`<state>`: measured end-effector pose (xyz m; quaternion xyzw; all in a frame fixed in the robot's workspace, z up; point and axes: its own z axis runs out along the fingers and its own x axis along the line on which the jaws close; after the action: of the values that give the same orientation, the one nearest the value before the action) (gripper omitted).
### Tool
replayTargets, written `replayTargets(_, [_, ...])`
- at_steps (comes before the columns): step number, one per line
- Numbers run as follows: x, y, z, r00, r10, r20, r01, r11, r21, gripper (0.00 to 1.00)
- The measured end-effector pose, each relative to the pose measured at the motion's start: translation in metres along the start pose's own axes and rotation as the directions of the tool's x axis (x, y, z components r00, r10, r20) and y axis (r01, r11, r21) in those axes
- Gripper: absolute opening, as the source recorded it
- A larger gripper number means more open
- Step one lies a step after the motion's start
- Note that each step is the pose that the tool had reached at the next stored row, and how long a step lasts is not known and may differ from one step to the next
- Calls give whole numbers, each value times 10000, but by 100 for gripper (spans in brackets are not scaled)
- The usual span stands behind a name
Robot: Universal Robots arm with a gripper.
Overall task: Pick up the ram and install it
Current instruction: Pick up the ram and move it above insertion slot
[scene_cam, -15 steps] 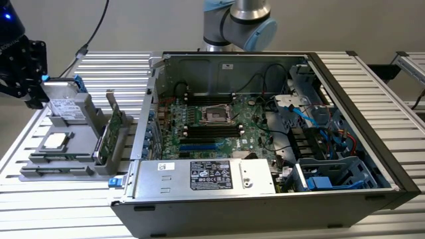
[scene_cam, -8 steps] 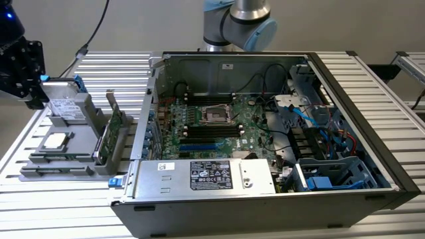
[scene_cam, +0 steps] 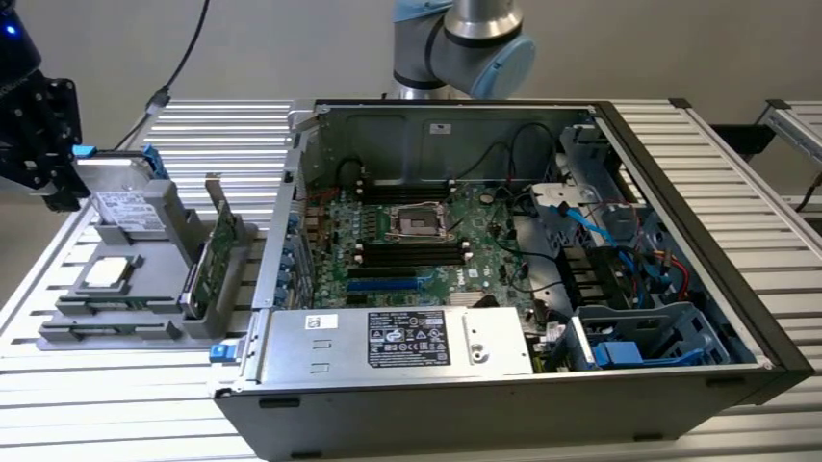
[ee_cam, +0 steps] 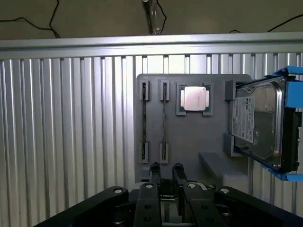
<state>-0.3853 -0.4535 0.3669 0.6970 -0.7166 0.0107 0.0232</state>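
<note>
Slatted aluminium table (scene_cam: pixel 103 414) bore an open computer case (scene_cam: pixel 514 419) and a grey parts tray (ee_cam: pixel 194 142), where the ram (ee_cam: pixel 164 123) apparently stood on edge in a slot beside the processor (ee_cam: pixel 194 99). Pick-up looked unstarted: the gripper (ee_cam: pixel 166 169) hovered by the tray, fingers (ee_cam: pixel 154 171) parted and empty; a grasp would demand squaring them to that thin edge.

Quick tally: one computer case (scene_cam: pixel 514 414), one grey tray (ee_cam: pixel 189 137), one drive (ee_cam: pixel 258 123), one processor (ee_cam: pixel 194 99), one green card (scene_cam: pixel 210 258), one gripper (ee_cam: pixel 165 169).
</note>
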Motion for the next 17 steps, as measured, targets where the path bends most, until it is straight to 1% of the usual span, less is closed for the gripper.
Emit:
replayTargets(2, [1,55,2,10000,1,1,-1,10000,0,25])
replayTargets(5, [3,117,4,10000,0,1,0,10000,0,25])
replayTargets(6, [3,129,4,10000,0,0,0,10000,0,27])
replayTargets(7, [4,138,5,10000,0,0,0,10000,1,27])
replayTargets(8, [4,147,7,10000,0,0,0,10000,5,33])
replayTargets(11, [3,161,50,10000,1,2,-1,10000,44,33])
replayTargets(17, [7,171,159,10000,1,1,-1,10000,52,33])
